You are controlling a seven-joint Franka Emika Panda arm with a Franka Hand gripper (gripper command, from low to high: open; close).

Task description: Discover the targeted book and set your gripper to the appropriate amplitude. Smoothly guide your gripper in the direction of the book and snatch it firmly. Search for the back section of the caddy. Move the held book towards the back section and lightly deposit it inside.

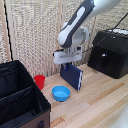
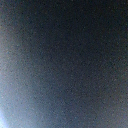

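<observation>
A: Where is the thin dark navy-blue rectangular hardcover book (image 1: 72,76)?

B: Hanging tilted under the small two-finger tool (image 1: 68,63) on its white block, at the end of the white-grey robot arm (image 1: 80,22). Its top edge sits up in the tool, and its lower corner appears to be just above the light wooden surface (image 1: 100,102), though I cannot tell whether it touches.

A: So the tool is holding it?

B: Yes, closed narrow on the book's upper edge, as far as the exterior view shows. The wrist view is only a dark blur (image 2: 64,64), probably the cover pressed close to the lens.

A: And the large black fabric box-shaped caddy (image 1: 20,97)?

B: At the exterior view's near left, well apart from the book, its inner divider (image 1: 17,93) splitting it into compartments.

A: Anything between them?

B: A small red plastic cup (image 1: 39,81) stands just beside the caddy, and a round light-blue bowl (image 1: 61,92) lies near the book's lower end. A black hard-shelled machine (image 1: 110,52) sits at the far right.
</observation>
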